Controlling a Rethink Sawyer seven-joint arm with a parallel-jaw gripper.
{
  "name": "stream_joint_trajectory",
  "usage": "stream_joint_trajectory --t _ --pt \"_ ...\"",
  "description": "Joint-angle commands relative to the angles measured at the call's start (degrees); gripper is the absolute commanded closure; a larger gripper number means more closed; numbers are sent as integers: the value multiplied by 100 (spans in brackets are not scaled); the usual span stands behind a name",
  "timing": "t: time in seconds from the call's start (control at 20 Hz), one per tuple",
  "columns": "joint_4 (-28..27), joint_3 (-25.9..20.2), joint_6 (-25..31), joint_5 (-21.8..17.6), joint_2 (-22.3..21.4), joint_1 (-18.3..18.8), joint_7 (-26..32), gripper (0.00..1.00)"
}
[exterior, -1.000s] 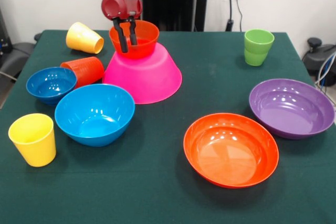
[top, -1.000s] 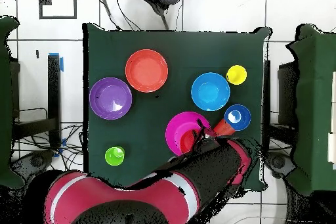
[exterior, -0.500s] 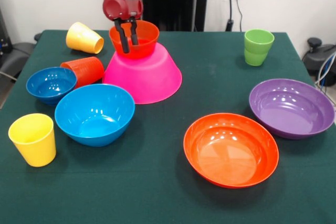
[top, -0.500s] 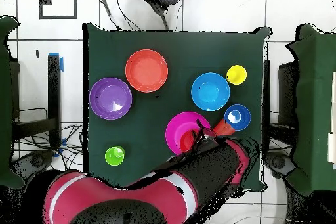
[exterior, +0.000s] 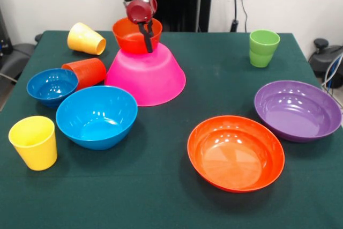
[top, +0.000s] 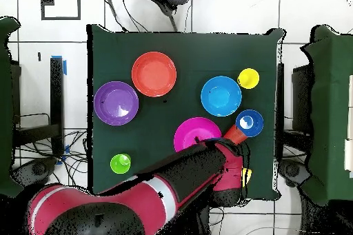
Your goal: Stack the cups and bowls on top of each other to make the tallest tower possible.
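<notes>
The large pink bowl [exterior: 153,81] [top: 187,132] stands upside down at the back left as the tower's base. On its top rests the small orange bowl [exterior: 128,36], open side up. My gripper [exterior: 147,44] hangs over that bowl's right rim with one finger down the outer wall, still open. In the overhead view my arm [top: 207,177] hides both the gripper and the small orange bowl. The medium blue bowl [exterior: 96,116] [top: 221,96] and the small blue bowl [exterior: 52,85] [top: 249,123] sit upright on the cloth to the left.
An orange-red cup [exterior: 88,72] and a yellow cup [exterior: 86,39] lie on their sides beside the pink bowl. Another yellow cup [exterior: 34,142] stands front left and a green cup [exterior: 263,47] back right. Shallow orange [exterior: 236,153] and purple [exterior: 297,110] bowls sit right.
My gripper has turned and shifted from the small orange bowl's left rim to its right rim. The bowl sits slightly higher in the picture. My arm has swung across in the overhead view.
</notes>
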State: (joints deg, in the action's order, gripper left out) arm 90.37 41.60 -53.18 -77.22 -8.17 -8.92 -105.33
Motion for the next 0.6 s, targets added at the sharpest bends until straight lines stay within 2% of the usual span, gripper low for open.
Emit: stream_joint_trajectory --t 0.05,0.35,0.6 --pt "76 -346 530 -631 89 -471 -228 0" --pt "170 -86 481 -910 -133 -915 -779 0" --pt "234 -27 401 -921 -269 -1029 -916 0"
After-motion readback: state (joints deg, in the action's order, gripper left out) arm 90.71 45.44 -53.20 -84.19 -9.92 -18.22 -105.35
